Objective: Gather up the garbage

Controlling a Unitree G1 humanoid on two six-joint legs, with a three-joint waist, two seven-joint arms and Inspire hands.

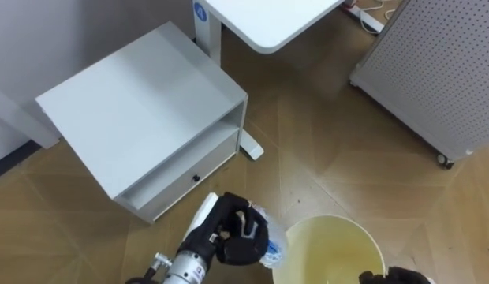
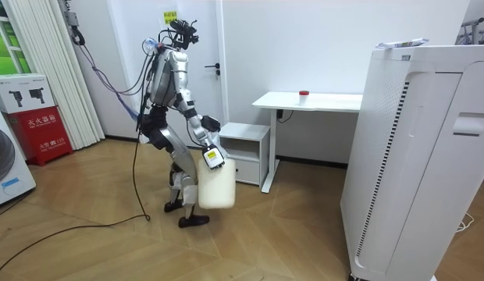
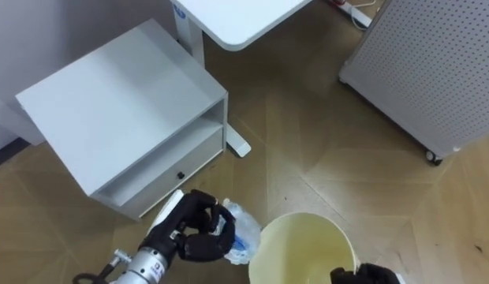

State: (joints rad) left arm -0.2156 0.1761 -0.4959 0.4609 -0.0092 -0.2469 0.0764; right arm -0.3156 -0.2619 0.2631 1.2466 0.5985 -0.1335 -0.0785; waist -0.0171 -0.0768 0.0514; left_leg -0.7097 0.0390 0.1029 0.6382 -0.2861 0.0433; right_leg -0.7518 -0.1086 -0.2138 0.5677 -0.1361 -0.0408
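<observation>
The left hand (image 1: 233,234) grips crumpled garbage (image 1: 276,246), seemingly clear plastic, which juts from its curled fingers just beside the bin (image 1: 331,220) rim, while the right hand (image 1: 394,276), at the bin's other side, cannot be read.

The black left hand (image 1: 233,233) half hides a crumpled clear plastic wrapper (image 1: 274,247). The picture's bottom edge cuts off the black right hand (image 1: 393,277).

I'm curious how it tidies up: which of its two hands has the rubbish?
The left hand, curled round crumpled clear plastic beside the yellow bucket; the right hand is at the bucket's opposite rim.
</observation>
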